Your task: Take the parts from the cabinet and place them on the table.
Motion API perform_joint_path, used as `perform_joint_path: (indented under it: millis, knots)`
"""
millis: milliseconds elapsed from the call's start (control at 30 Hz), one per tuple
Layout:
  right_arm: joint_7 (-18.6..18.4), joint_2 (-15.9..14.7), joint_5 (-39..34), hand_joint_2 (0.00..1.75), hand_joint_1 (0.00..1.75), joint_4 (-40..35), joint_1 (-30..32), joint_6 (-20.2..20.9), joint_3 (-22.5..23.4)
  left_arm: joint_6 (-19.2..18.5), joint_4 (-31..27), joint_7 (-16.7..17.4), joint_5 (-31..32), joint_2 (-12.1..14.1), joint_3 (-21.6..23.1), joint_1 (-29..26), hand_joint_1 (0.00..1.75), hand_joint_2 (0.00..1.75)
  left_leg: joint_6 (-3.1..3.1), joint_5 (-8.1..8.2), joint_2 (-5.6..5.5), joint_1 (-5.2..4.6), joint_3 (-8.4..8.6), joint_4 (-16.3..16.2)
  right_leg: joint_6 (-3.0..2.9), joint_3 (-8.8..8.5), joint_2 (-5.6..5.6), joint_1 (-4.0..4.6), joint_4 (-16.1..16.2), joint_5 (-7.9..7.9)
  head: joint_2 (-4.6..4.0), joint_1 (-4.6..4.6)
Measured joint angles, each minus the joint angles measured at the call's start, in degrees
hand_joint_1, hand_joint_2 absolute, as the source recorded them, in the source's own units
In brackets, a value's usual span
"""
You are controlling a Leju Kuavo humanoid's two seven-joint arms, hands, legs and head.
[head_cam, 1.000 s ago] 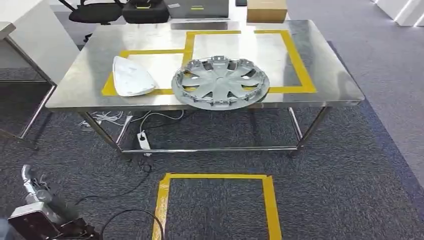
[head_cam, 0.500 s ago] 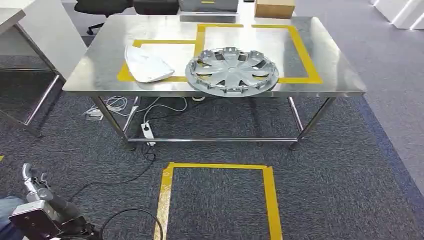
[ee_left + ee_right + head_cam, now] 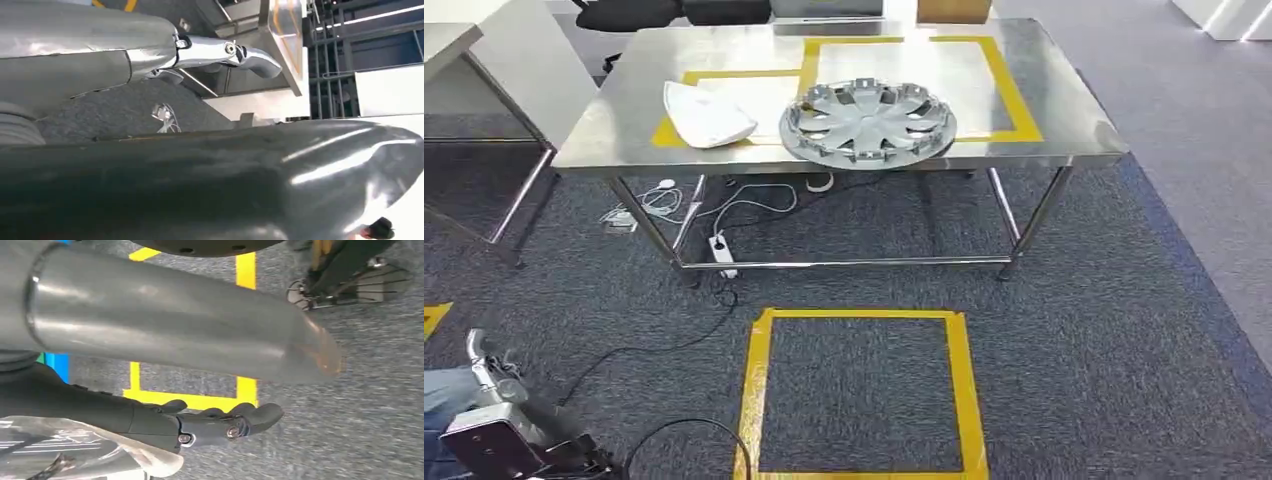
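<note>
Looks like a gap between fetches: hubcap (image 3: 867, 122) and white shell-shaped part (image 3: 707, 113) both lying flat on the steel surface (image 3: 1069, 135), just beside each other, overlapping the yellow tape outline (image 3: 1016, 100). Hubcap silver, spoked, clips round the rim; likely light but wide and awkward. Left hand (image 3: 165, 52) hanging low, fingers stretched out, holding nothing. Right hand (image 3: 200, 422) likewise spread and empty, over carpet near the floor tape square (image 3: 959, 390). Next move probably: turn to the cabinet, line up, take another part.
</note>
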State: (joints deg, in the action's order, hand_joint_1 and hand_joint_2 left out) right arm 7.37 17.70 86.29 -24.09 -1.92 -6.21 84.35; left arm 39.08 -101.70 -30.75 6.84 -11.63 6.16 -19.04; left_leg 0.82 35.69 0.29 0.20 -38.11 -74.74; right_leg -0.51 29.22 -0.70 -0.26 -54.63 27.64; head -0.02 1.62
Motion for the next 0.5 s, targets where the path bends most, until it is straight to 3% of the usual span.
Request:
perform_joint_path:
  millis: [33,100,133,167,233,300,333,367,433,467,500]
  knots:
    - [0.0,0.0,0.0,0.0,0.0,0.0,0.0,0.0,0.0,0.0,0.0,0.0,0.0,0.0,0.0,0.0,0.0,0.0,-0.01,-1.81,0.0,0.01,1.25,0.6,0.09,0.99,-0.01,0.0,-0.4,-0.46,0.0,-0.02]
    - [0.0,0.0,0.0,0.0,0.0,0.1,0.0,0.0,0.0,0.0,0.0,0.0,0.0,0.0,0.0,0.0,0.0,0.0,-0.33,-5.5,-0.01,0.01,7.08,8.8,0.33,2.56,0.04,0.0,-1.2,-1.08,0.0,0.0]
    - [0.0,0.0,0.0,0.0,0.0,0.1,0.0,0.0,0.0,0.0,0.0,0.0,0.0,0.0,0.0,0.0,0.0,0.0,-0.72,-6.19,-0.06,0.0,10.78,14.7,0.56,3.17,0.11,0.0,-1.7,-1.36,0.0,-0.02]
    - [0.0,0.0,0.0,0.0,0.0,0.1,0.0,0.0,0.0,0.0,0.0,0.0,0.0,0.0,0.0,0.1,0.0,0.0,-1.03,-4.87,-0.15,-0.26,12.64,18.1,0.87,3.81,0.13,0.3,-2.0,-1.62,0.0,0.0]
    - [0.0,0.0,0.0,0.0,0.0,0.1,0.0,0.0,0.0,0.0,0.0,0.0,0.0,0.0,0.0,0.1,0.0,0.0,-1.35,-4.9,-0.15,-0.48,12.21,19.0,1.56,4.45,0.12,0.14,-2.1,-2.7,0.0,-0.02]
    - [0.0,0.0,0.0,0.0,0.0,0.1,0.1,0.0,0.0,0.0,0.0,0.0,0.0,0.0,0.0,0.0,0.0,0.0,-2.26,-5.91,-0.12,-0.55,11.3,19.1,2.48,4.77,0.13,0.1,-1.8,-3.66,0.0,-0.04]
    - [0.0,0.0,0.0,0.0,0.0,0.1,0.1,0.0,0.0,0.0,0.0,0.0,0.0,-0.1,0.0,0.2,0.0,0.0,-2.74,-6.68,0.28,-0.19,10.93,19.5,2.76,5.13,0.45,-0.06,-2.4,-2.26,0.0,-0.09]
    - [0.0,0.0,0.0,0.0,0.0,0.1,0.1,0.0,0.0,0.0,0.0,0.0,0.0,-0.1,0.0,0.3,0.0,0.0,-3.36,-7.2,0.29,-0.15,10.18,19.5,3.12,6.44,0.49,-0.11,-4.4,0.72,0.0,-0.33]
    - [0.0,0.0,0.0,0.0,0.0,0.2,0.1,0.0,0.0,0.0,0.0,0.0,0.0,-0.1,0.0,0.2,0.0,0.0,-3.59,-8.29,0.37,-0.27,8.82,19.4,3.56,8.76,0.54,-0.32,-12.8,6.86,0.0,-0.46]
    - [0.0,0.0,0.0,0.0,0.0,0.2,0.0,0.0,0.0,0.0,0.0,0.0,0.0,-0.1,0.0,0.2,0.0,0.0,-3.59,-8.96,0.41,-0.33,7.92,19.3,3.8,9.84,0.54,-0.34,-17.2,8.82,0.0,-0.44]
    - [0.0,0.0,0.0,0.0,0.0,0.2,0.0,0.0,0.0,0.0,0.0,0.0,0.0,-0.1,0.0,0.2,0.0,0.0,-3.54,-9.59,0.43,-0.36,7.02,19.3,3.88,9.98,0.53,-0.34,-19.7,8.84,0.0,-0.46]
